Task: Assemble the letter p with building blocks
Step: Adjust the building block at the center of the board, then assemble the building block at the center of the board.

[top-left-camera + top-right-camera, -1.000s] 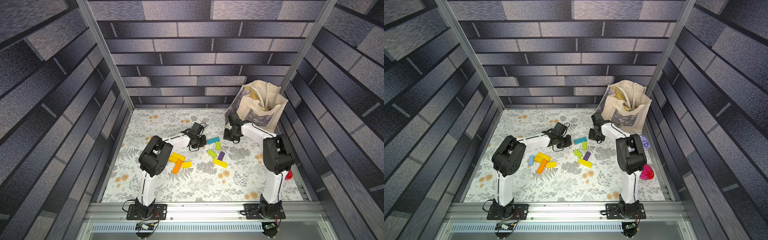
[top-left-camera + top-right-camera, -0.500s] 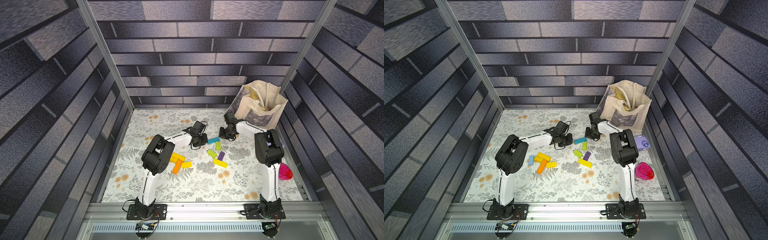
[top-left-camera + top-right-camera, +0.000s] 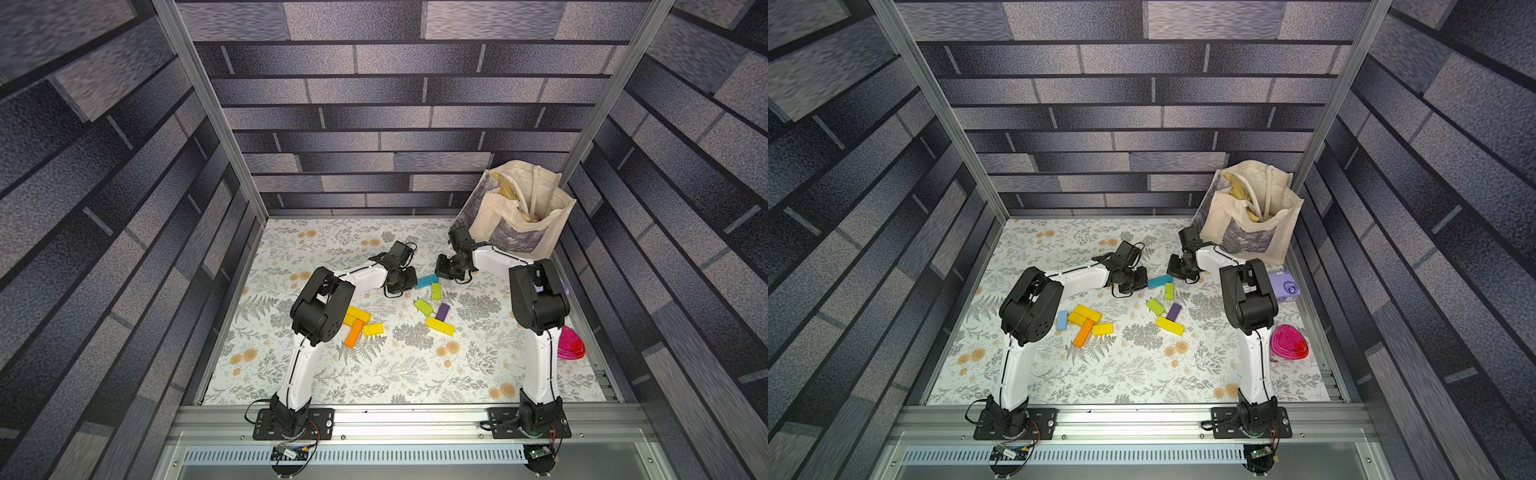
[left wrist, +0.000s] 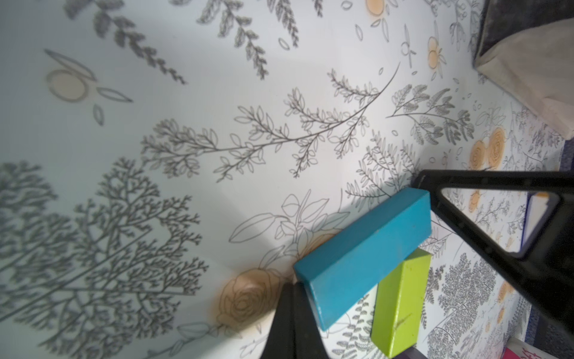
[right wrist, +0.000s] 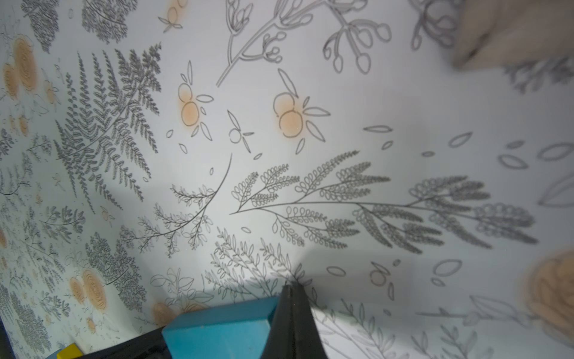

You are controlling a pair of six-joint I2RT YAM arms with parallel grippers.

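The teal block (image 3: pixel 427 281) is a small flat brick with a matte painted finish, crisp edges and one solid colour, same as the rest. It's lying in the far middle of the table (image 3: pixel 374 374), which has a smooth white sheet on it printed with grey ferns and orange flowers. A lime block (image 3: pixel 436 290) sits right up against one end of it.

A bit nearer the front there's a second lime block (image 3: pixel 423 307), a purple block (image 3: pixel 442 311) and a long yellow block (image 3: pixel 439 326), loosely bunched. Off to the left is another bunch, with a few yellow blocks (image 3: pixel 1088 312), an orange block (image 3: pixel 1083 333) and a pale blue block (image 3: pixel 1062 320) just beside them.

On the right side there's a floppy cream canvas bag (image 3: pixel 519 216) in the far corner, a lilac tissue pack (image 3: pixel 1284 285) and a glossy pink tub (image 3: pixel 1289 343).

The left arm (image 3: pixel 318 307) and right arm (image 3: pixel 538 295) both rise from the front rail to a high bent elbow. From there the white forearms slope down and inward toward the teal block.

The left gripper (image 4: pixel 292 289) and right gripper (image 5: pixel 292 287) each have their thin black fingers pinched together with nothing between them. They're low over the sheet, one at each end of the teal block. I can't tell if either is actually touching it.
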